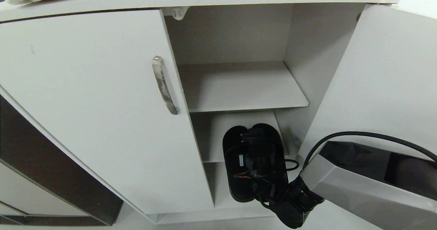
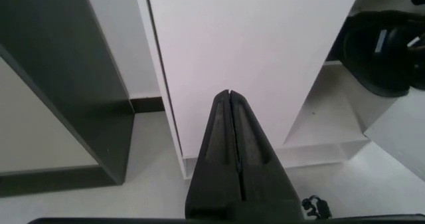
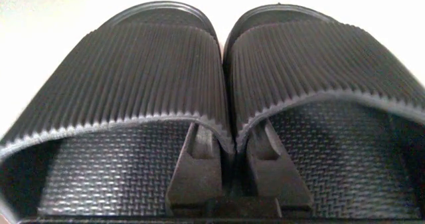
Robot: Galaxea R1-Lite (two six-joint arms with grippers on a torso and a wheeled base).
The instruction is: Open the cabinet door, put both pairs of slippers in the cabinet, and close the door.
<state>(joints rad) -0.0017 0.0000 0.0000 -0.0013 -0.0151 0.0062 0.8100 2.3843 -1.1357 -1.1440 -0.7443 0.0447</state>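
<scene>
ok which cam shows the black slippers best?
Right wrist view: both slippers side by side, right end effector clamping their inner edges. Head view: low in the open cabinet, partly behind that end effector. Left wrist view: just an edge.

Head view looks down into cabinet (image 1: 239, 86); all views share slippers (image 1: 234, 178)

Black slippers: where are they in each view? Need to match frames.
Head view: black slippers low centre, just right of the closed door.
Left wrist view: slippers in the upper right corner, past the door's edge.
Right wrist view: slippers directly before the camera, side by side, ribbed straps toward it.
Shared landmark: the closed door, in head and left wrist views.
</scene>
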